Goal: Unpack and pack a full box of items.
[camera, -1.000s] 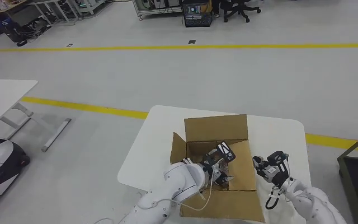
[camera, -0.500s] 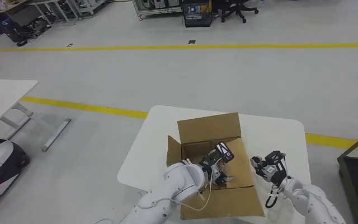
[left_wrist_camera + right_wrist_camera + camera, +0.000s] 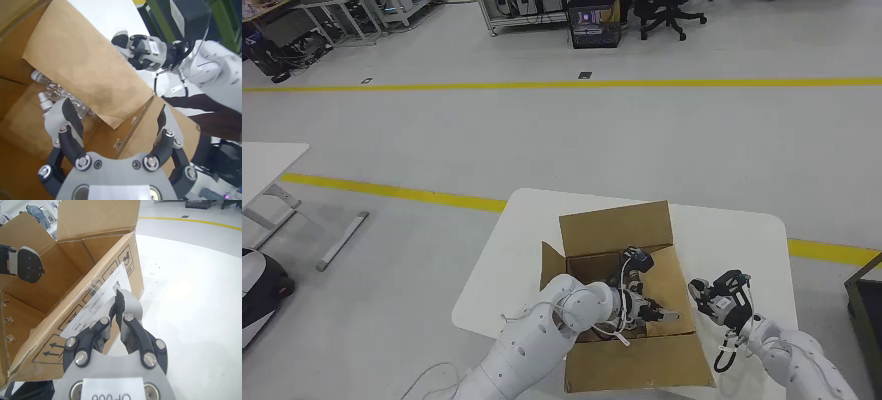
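Observation:
An open cardboard box (image 3: 614,228) stands on the white table (image 3: 512,250). My left gripper (image 3: 650,308) is inside it near the right wall and is open with nothing between its fingers (image 3: 70,111). In the left wrist view, clear plastic bottles (image 3: 51,89) with white caps lie on the box floor, partly hidden under a side flap (image 3: 85,66). My right gripper (image 3: 704,292) is outside the box, beside its right wall. In the right wrist view this gripper (image 3: 117,298) is shut and empty, close to the white label (image 3: 98,306) on that wall (image 3: 130,256).
Bare white tabletop (image 3: 189,294) spreads to the right of the box. The box's front flap (image 3: 642,365) hangs out over the table's near edge. A green frame (image 3: 867,290) stands off the table at the far right.
The box has shifted slightly to the left. My left arm has swung around and pushed its gripper further right inside the box. The right gripper has barely moved.

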